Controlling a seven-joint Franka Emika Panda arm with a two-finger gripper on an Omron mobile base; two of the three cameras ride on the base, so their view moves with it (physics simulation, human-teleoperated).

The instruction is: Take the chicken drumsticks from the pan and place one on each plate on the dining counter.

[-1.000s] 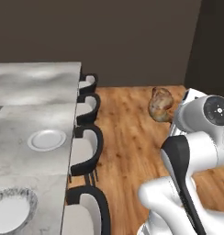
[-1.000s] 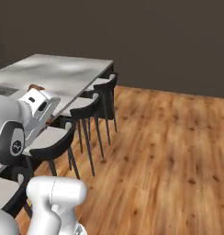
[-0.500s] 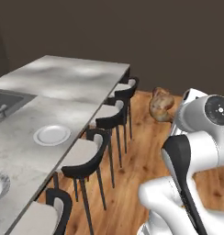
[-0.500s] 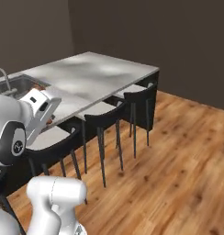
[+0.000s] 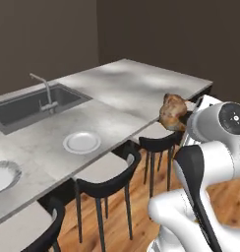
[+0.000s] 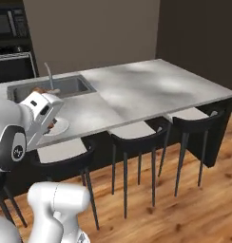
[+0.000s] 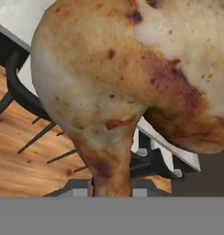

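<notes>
the gripper [image 5: 183, 119] was closed on one chicken drumstick [image 5: 172, 111], carried in the air over the stools [image 5: 112, 182] beside the bench [image 5: 136, 93]. judgement: the carry should stay level and well above the bench edge, and release should wait until the drumstick is centred over the nearer plate [image 5: 81, 142], low enough not to roll. the left base view showed both plates, the second [image 5: 3, 175] at the frame edge. the hand view showed the drumstick's tapered bone end [image 7: 109, 174] pointing toward the camera.
</notes>
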